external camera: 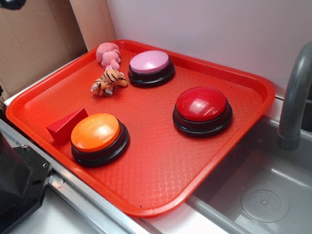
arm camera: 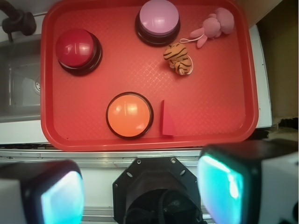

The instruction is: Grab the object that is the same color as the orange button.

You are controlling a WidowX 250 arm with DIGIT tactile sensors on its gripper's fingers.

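Note:
The small plush tiger (external camera: 109, 81) (arm camera: 178, 58), orange with black stripes, lies on the red tray (external camera: 161, 165) (arm camera: 210, 93) between the pink plush toy and the pink-domed button. The orange button (external camera: 96, 132) (arm camera: 129, 114) sits near the tray's front edge. In the wrist view my gripper (arm camera: 142, 191) hangs high above and short of the tray, over the robot base. It is open, its two cyan-padded fingers (arm camera: 60, 196) far apart with nothing between them. The gripper does not show clearly in the exterior view.
A pink plush toy (external camera: 108, 53) (arm camera: 215, 25) lies close to the tiger's far side. A red wedge block (external camera: 66, 126) (arm camera: 167, 120) lies beside the orange button. A pink button (external camera: 149, 63) and a red button (external camera: 202, 105) share the tray. A sink (external camera: 263, 195) with a faucet (external camera: 295, 97) adjoins it.

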